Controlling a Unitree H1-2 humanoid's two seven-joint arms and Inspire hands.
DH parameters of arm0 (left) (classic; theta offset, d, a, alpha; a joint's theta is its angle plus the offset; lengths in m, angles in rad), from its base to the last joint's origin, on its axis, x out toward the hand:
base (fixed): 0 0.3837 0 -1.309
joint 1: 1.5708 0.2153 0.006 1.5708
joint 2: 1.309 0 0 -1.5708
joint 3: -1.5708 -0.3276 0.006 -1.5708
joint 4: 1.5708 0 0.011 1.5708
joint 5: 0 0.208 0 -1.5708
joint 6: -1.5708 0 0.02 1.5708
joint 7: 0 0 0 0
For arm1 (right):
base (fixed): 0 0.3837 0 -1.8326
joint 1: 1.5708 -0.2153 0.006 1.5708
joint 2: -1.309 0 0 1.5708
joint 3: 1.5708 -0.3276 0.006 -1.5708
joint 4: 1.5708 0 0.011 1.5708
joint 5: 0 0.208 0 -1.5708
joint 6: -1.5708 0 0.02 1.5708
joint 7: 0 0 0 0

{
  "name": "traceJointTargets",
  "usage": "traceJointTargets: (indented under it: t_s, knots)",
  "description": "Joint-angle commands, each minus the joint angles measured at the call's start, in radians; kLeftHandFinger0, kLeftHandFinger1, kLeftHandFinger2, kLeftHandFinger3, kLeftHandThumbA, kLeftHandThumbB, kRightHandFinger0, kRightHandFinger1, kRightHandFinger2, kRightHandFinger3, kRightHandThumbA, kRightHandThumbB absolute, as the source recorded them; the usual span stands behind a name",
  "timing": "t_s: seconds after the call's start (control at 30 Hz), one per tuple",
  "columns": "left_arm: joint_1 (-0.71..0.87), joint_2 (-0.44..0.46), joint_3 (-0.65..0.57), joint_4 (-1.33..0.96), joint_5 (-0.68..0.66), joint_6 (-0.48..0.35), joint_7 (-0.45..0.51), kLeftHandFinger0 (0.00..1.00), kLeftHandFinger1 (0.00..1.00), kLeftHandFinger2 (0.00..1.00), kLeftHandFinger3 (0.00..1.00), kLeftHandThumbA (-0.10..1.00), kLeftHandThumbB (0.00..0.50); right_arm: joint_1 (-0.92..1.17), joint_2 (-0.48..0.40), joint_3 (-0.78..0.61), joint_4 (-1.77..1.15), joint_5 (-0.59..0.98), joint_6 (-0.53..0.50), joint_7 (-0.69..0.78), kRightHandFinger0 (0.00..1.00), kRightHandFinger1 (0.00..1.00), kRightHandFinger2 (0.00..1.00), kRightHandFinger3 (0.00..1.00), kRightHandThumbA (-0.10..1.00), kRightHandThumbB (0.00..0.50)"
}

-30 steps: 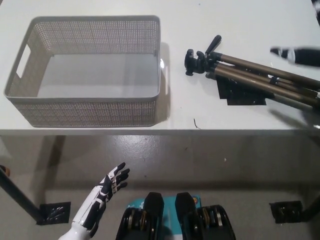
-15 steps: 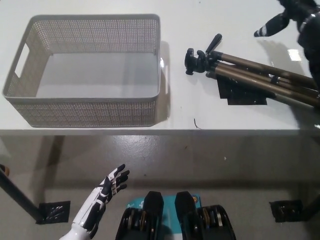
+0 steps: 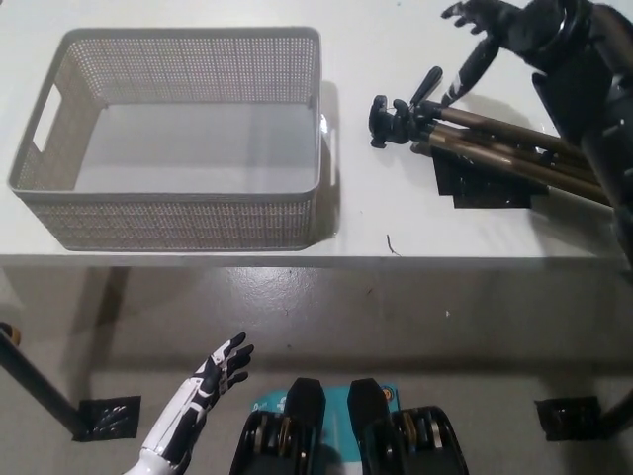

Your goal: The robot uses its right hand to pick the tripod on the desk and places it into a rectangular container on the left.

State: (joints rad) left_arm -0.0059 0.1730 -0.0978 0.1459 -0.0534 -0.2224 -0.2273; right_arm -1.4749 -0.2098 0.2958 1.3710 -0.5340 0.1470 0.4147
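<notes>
While the left hand (image 3: 220,364) idles open below the desk's near edge, the right hand (image 3: 499,30) hovers spread and empty above the tripod (image 3: 475,139), whose legs run toward the right edge, head facing the basket (image 3: 178,223).

White bench (image 3: 396,213): a strip of bare surface lies between the grey perforated rectangular plastic container (image 3: 178,223) and the black head of the brown-legged folded tripod (image 3: 495,148). The container's interior is bare and open from above; its walls stand as barriers on all four sides. The tripod's legs run across the bench's right part over a black tape patch (image 3: 485,188). The black right hand (image 3: 495,30), fingers spread, occupies the room above the tripod's head.
</notes>
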Motion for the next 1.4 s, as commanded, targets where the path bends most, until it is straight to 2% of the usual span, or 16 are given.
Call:
traceJointTargets:
  t_s: [0.0,0.1,0.13,0.27,0.37,0.4,0.53,0.6,0.73,0.83,0.97,1.0,1.17,1.2,1.27,1.37]
  knots:
    - [0.007,0.018,0.013,-0.028,0.018,-0.024,0.006,1.00,1.00,1.00,1.00,1.00,0.362,-0.089,-0.012,-0.001,0.011,0.052,-0.081,0.076,1.00,1.00,1.00,1.00,1.00,0.363]
    - [0.017,0.017,0.017,-0.041,0.011,-0.017,0.004,1.00,1.00,1.00,1.00,1.00,0.367,-0.092,-0.003,0.027,0.020,0.035,-0.074,0.091,1.00,1.00,1.00,1.00,1.00,0.387]
    - [0.017,0.019,0.017,-0.042,0.011,-0.016,0.003,1.00,1.00,1.00,1.00,1.00,0.367,-0.097,0.004,0.047,0.024,0.016,-0.042,0.083,1.00,1.00,1.00,1.00,1.00,0.420]
    - [0.011,0.019,0.020,-0.027,0.011,-0.036,0.001,1.00,1.00,1.00,1.00,1.00,0.370,-0.103,0.010,0.106,0.035,-0.014,-0.004,0.107,1.00,1.00,1.00,1.00,1.00,0.439]
    - [0.013,0.018,0.023,-0.028,0.010,-0.037,0.000,1.00,1.00,1.00,1.00,1.00,0.359,-0.083,0.004,0.130,0.034,-0.009,-0.028,0.091,1.00,1.00,1.00,1.00,1.00,0.406]
    - [0.019,0.016,0.022,-0.026,0.006,-0.040,-0.002,1.00,1.00,1.00,1.00,1.00,0.363,-0.071,0.001,0.128,0.035,0.001,-0.033,0.087,1.00,1.00,1.00,1.00,1.00,0.374]
    - [0.023,0.015,0.026,-0.034,0.010,-0.025,0.002,1.00,1.00,1.00,1.00,1.00,0.386,-0.052,-0.008,0.158,0.046,-0.013,-0.021,0.090,1.00,1.00,1.00,1.00,1.00,0.402]
    - [0.023,0.016,0.026,-0.038,0.014,-0.020,0.003,1.00,1.00,1.00,1.00,1.00,0.389,-0.038,-0.023,0.160,0.045,-0.003,-0.050,0.084,1.00,1.00,1.00,1.00,1.00,0.368]
    - [0.025,0.017,0.025,-0.036,0.013,-0.020,-0.002,1.00,1.00,1.00,1.00,1.00,0.381,-0.017,-0.031,0.160,0.049,0.007,-0.036,0.063,1.00,1.00,1.00,1.00,1.00,0.382]
    - [0.036,0.009,0.024,-0.039,0.015,-0.027,0.002,1.00,1.00,1.00,1.00,1.00,0.363,0.004,-0.037,0.159,0.050,0.019,-0.079,0.104,1.00,1.00,1.00,1.00,1.00,0.342]
    - [0.042,0.006,0.026,-0.033,0.005,-0.041,0.000,1.00,1.00,1.00,1.00,1.00,0.364,0.026,-0.035,0.149,0.058,0.032,-0.073,0.122,1.00,1.00,1.00,1.00,1.00,0.353]
    - [0.042,0.004,0.030,-0.033,-0.002,-0.037,0.001,1.00,1.00,1.00,1.00,1.00,0.362,0.039,-0.031,0.161,0.061,0.021,-0.077,0.101,1.00,1.00,1.00,1.00,1.00,0.337]
    - [0.051,0.005,0.033,-0.046,-0.014,-0.018,-0.004,1.00,1.00,1.00,1.00,1.00,0.378,0.082,-0.022,0.167,0.070,0.018,-0.018,0.077,1.00,1.00,1.00,1.00,1.00,0.386]
    - [0.053,0.004,0.034,-0.042,-0.016,-0.022,-0.004,1.00,1.00,1.00,1.00,1.00,0.378,0.098,-0.019,0.178,0.075,0.007,-0.004,0.072,1.00,1.00,1.00,1.00,1.00,0.417]
    - [0.054,0.001,0.037,-0.039,-0.025,-0.029,-0.006,1.00,1.00,1.00,1.00,1.00,0.370,0.127,-0.014,0.188,0.078,0.000,-0.001,0.050,1.00,1.00,1.00,1.00,1.00,0.408]
    - [0.068,-0.004,0.033,-0.033,-0.032,-0.048,-0.011,1.00,1.00,1.00,1.00,1.00,0.360,0.177,-0.011,0.207,0.085,-0.010,0.030,0.053,1.00,1.00,1.00,1.00,1.00,0.433]
